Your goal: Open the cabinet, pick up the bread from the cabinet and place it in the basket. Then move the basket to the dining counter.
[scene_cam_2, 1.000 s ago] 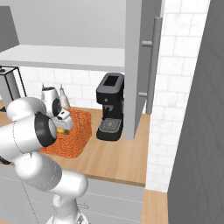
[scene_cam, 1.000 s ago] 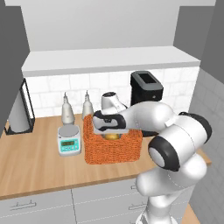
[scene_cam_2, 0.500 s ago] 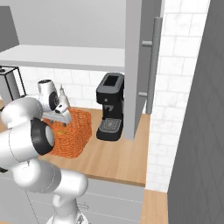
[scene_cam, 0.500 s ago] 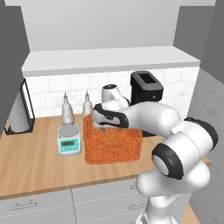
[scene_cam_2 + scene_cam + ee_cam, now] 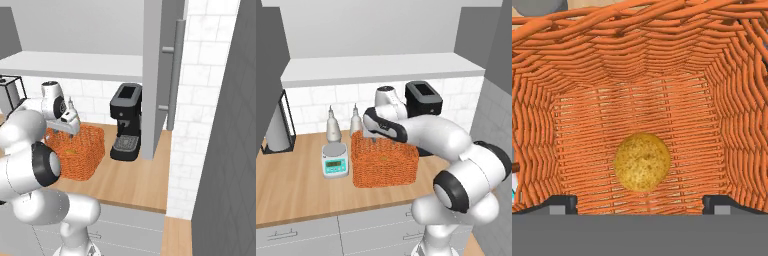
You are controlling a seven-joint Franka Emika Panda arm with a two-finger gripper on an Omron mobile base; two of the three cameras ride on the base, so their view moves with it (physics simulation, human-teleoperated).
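The bright-orange basket (image 5: 385, 165) (image 5: 82, 150) stands on the wood counter. The round golden-tan bread (image 5: 642, 161) lies on the basket floor (image 5: 637, 115), loose and touching neither finger. My gripper (image 5: 372, 136) (image 5: 70, 131) (image 5: 640, 202) hovers open just above the basket's middle, pointing down into it, with its fingertips (image 5: 562, 204) spread wide on either side of the bread. The cabinet (image 5: 381, 70) above is open, and its door (image 5: 157, 75) with a long bar handle swings out to the right. The dining counter is out of view.
A black coffee machine (image 5: 423, 102) (image 5: 127, 125) stands right of the basket. A digital scale (image 5: 336, 161) and two bottles (image 5: 332, 122) sit at its left, with a paper towel holder (image 5: 278, 130) further left. Bare wood counter (image 5: 296, 190) lies in front.
My hand has lifted out of the basket and stayed over its middle. The bread stays on the basket floor.
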